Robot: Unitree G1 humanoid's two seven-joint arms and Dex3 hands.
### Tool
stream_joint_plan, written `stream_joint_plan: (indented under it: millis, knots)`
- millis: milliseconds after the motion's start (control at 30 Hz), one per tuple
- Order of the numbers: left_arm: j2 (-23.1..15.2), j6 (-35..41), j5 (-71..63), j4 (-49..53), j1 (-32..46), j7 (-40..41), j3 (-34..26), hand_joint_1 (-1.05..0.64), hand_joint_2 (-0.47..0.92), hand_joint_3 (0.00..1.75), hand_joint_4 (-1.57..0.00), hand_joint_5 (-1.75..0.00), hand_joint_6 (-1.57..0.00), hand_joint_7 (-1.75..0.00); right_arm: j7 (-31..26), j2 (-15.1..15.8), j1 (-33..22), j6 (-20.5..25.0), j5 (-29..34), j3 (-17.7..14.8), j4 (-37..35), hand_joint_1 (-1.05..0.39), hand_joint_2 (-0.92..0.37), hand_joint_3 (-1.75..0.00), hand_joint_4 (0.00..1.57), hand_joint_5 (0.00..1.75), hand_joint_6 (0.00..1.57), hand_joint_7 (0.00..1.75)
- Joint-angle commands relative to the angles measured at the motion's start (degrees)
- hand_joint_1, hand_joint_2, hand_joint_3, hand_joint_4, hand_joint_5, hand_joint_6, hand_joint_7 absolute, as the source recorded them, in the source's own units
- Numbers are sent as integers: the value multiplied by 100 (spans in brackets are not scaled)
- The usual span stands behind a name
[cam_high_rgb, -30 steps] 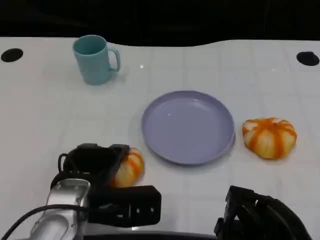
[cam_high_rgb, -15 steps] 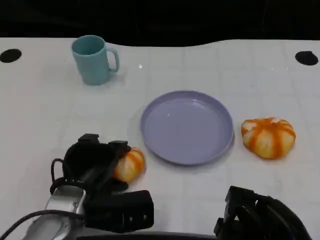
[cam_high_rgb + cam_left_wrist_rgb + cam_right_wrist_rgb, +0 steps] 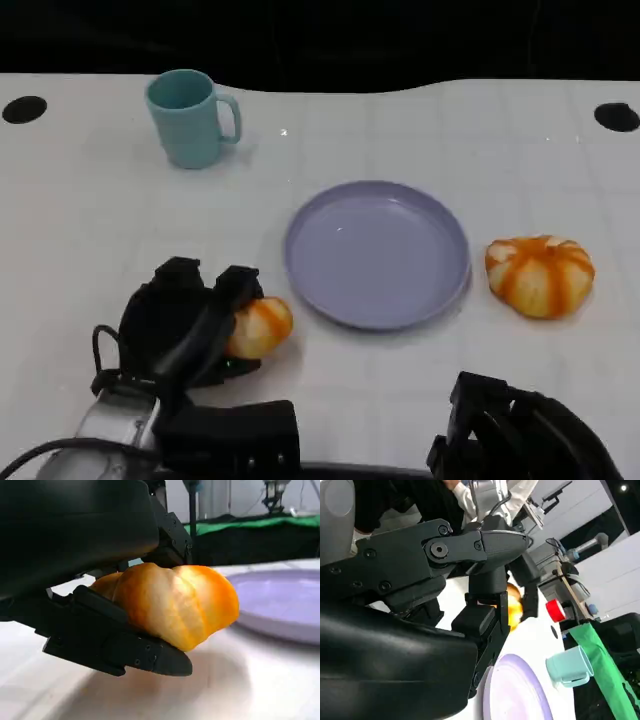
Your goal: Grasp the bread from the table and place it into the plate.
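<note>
A small orange-glazed bread point(image 3: 263, 325) lies just left of the lilac plate point(image 3: 377, 253), near the table's front. My left hand point(image 3: 185, 322) grips it from its left side. In the left wrist view the fingers point(image 3: 120, 647) curl under the bread point(image 3: 175, 602), with the plate point(image 3: 282, 602) close beyond. A second, larger orange-striped bread point(image 3: 540, 275) sits right of the plate. My right hand point(image 3: 520, 435) rests at the lower right, apart from both breads. In the right wrist view its fingers point(image 3: 470, 555) hold nothing.
A teal mug point(image 3: 190, 118) stands at the back left, handle to the right. Two black holes point(image 3: 22, 108) point(image 3: 615, 117) mark the table's far corners. The right wrist view shows the mug point(image 3: 570, 667), the plate point(image 3: 517, 690) and a red object point(image 3: 554, 610) behind.
My left hand has pushed forward and wrapped further around the small bread. The bread has shifted slightly toward the plate. The right hand has stayed put.
</note>
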State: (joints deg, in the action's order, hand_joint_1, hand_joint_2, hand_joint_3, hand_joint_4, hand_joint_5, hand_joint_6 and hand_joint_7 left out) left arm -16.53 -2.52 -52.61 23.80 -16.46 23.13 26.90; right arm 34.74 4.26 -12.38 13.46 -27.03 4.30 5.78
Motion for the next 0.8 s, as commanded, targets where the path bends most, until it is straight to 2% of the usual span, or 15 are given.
stream_joint_plan:
  millis: [33,67,100,300,500,633,800]
  knots:
    - [-229,-41,37,-445,119,59,-148,-20,72,53,-81,-175,-57,-170,-21,15,-16,9,-30,-20,5,-71,-92,-25,86,159,76,140]
    - [-252,-56,50,-554,131,39,-175,-19,63,70,-80,-175,-56,-173,-13,13,-12,1,-35,-26,-8,-71,-92,-24,86,159,76,140]
    - [-271,-19,44,-683,137,-25,-197,-18,58,77,-80,-175,-56,-174,-17,11,-11,-2,-33,-31,-19,-71,-92,-24,86,159,76,140]
    - [-310,-34,178,-1304,253,-117,-395,-15,49,92,-85,-175,-65,-175,-9,29,-43,10,-47,-41,18,-71,-92,-25,86,159,76,140]
    - [-247,-40,358,-1888,264,-421,-584,-15,37,120,-89,-175,-68,-175,41,51,-39,-13,-47,-52,-46,-71,-92,-23,86,160,77,139]
    - [-132,38,426,-2063,23,-814,-567,-15,32,123,-91,-175,-71,-175,135,45,-12,-42,-84,-71,-136,-69,-92,-25,85,160,75,138]
    - [71,-81,505,-1772,-369,-944,-501,-12,29,122,-93,-175,-73,-175,92,36,-34,-21,-37,-61,-116,-71,-92,-23,85,160,76,138]
